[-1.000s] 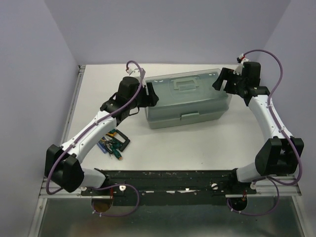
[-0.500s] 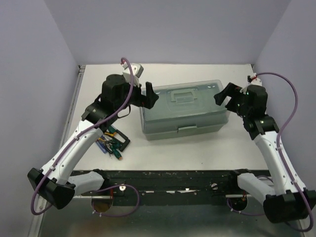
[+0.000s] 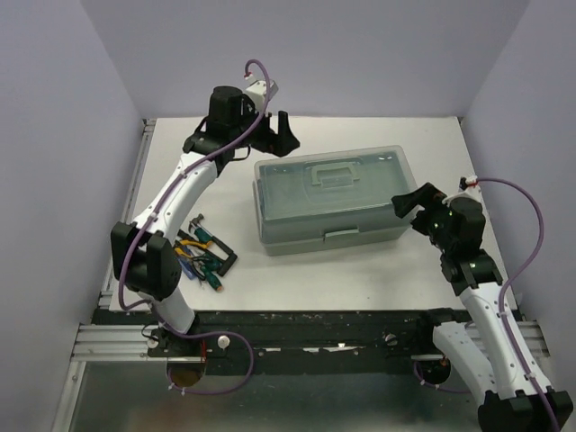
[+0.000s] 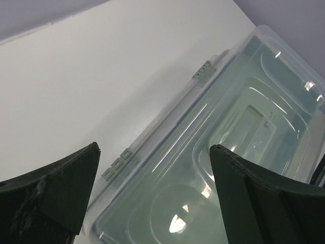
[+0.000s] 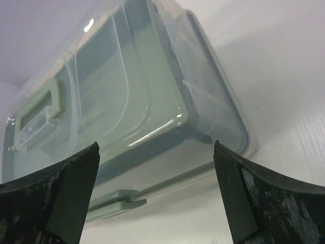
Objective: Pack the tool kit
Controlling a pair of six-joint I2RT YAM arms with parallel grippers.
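— Where is the toolbox (image 3: 333, 202) sitting?
— Mid-table, lid shut, long axis running left to right. The left gripper (image 3: 277, 142) is hanging wide open, empty, off its far-left corner; the right gripper (image 3: 409, 202) is gaping empty at its right end.
— The loose tools (image 3: 205, 256)?
— Lying front-left, nearer the left arm.

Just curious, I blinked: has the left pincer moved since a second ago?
Yes. The left pincer has swung from the toolbox's left end toward the table's back edge.
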